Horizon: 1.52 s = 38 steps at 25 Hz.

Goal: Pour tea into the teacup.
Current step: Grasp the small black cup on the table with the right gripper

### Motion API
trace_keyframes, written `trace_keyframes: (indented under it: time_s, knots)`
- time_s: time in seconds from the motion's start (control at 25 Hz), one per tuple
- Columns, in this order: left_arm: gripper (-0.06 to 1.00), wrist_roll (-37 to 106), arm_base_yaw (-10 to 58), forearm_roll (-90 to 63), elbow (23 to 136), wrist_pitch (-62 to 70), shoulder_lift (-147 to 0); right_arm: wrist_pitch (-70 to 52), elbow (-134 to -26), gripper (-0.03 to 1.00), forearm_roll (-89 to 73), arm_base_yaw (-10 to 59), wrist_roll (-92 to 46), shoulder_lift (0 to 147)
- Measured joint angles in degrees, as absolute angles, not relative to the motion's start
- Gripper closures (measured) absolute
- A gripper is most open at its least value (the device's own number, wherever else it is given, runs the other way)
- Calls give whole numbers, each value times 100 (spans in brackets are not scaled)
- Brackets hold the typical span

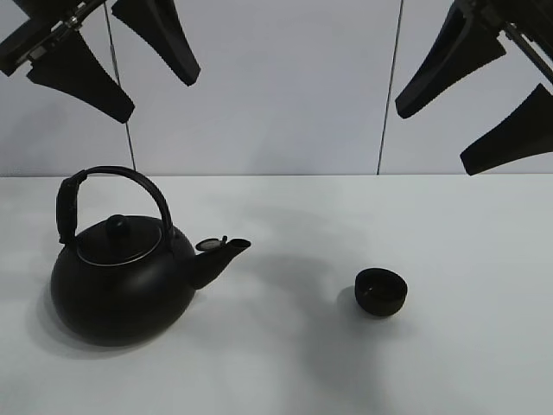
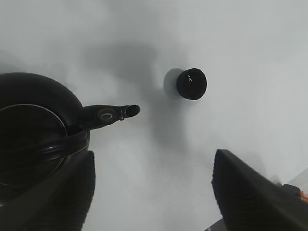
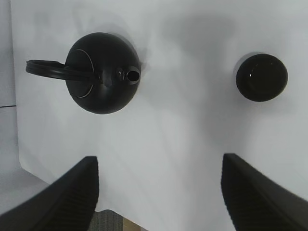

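The teacup (image 1: 380, 291) is a small black handleless cup standing on the white table, right of centre. A big round black kettle (image 1: 121, 277) stands at the left, lid on, handle up, spout (image 1: 226, 251) pointing toward the cup. No tea shows. My left gripper (image 1: 157, 95) hangs open and empty high above the kettle. My right gripper (image 1: 435, 138) hangs open and empty high above the table, right of the cup. The left wrist view shows the kettle (image 2: 29, 134), the cup (image 2: 191, 83) and the open left gripper (image 2: 154, 159). The right wrist view shows the kettle (image 3: 103, 77), the cup (image 3: 262, 77) and the open right gripper (image 3: 159, 159).
The white table (image 1: 285, 363) carries only the kettle and the cup. A pale panelled wall (image 1: 285, 86) stands behind it. The table's edge (image 3: 29, 168) shows in the right wrist view beyond the kettle.
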State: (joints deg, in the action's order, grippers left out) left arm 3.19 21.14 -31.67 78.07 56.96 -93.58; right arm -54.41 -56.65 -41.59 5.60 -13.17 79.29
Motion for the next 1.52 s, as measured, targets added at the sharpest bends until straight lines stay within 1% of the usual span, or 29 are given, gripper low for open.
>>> trace_keyframes:
  time_s: [0.2,0.36,0.56,0.64,0.8,0.96,1.12,1.28,1.52]
  knots:
    - [44,319,2114,-3167,7807,5696,-9358,-5441,-5665,47,-4159,560,-1341,7929]
    - [44,319,2114,-3167,7807,5696,-9358,-5441,-5690,47,-4146,560,-1639,7929]
    - [44,319,2114,-3167,7807,5696,-9358,-5473,-6155,47,-4122,560,-2091,7936]
    - [44,319,2114,-3167,7807,5696,-9358,-5548,-6358,45,-3989,565,-2164,7936]
    - [44,319,2114,-3167,7807,5696,-9358,-5625,-6566,42,-2823,979,-2033,7936]
    - [44,319,2114,-3167,7807,5696,-9358,-5498,-6576,42,-1587,1631,-1361,7958]
    - [44,319,2114,-3167,7807,5696,-9358,-5397,-6576,42,-832,2014,-843,8237]
    - [44,319,2114,-3167,7807,5696,-9358,-5296,-6576,42,-558,2076,-585,8832]
    - [44,319,2114,-3167,7807,5696,-9358,-5154,-6576,42,-560,2076,-548,9743]
